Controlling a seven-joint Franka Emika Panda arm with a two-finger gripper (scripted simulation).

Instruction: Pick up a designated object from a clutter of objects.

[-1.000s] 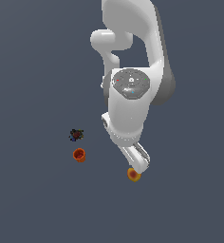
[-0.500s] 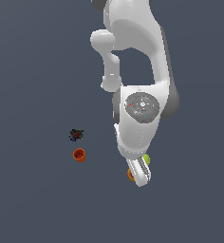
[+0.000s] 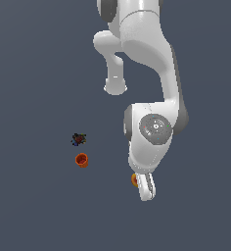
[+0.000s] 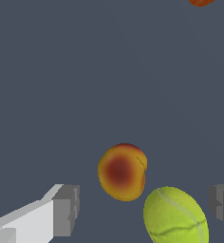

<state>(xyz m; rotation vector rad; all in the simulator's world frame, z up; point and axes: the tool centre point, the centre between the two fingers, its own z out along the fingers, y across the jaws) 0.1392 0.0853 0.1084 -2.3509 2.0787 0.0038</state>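
Between my spread fingers (image 4: 66, 211): peach (image 4: 122, 171) and tennis ball (image 4: 176, 216), side by side, ball nearer one pad. Pincer (image 4: 144, 209) wide open, gripping nothing. My arm has swung lower since previous frames, now directly over peach (image 3: 134, 180); ball now hidden in exterior view. Judgement: approach nearly complete, ball may foul closure. Orange-red cup (image 3: 81, 160): hollow, apparently empty, well apart. Dark speckled lump (image 3: 78, 139) just beyond cup.

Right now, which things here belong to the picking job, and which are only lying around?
For the job:
- peach, between the open fingers
- gripper

Only lying around:
- tennis ball, beside the peach
- orange cup
- dark speckled lump
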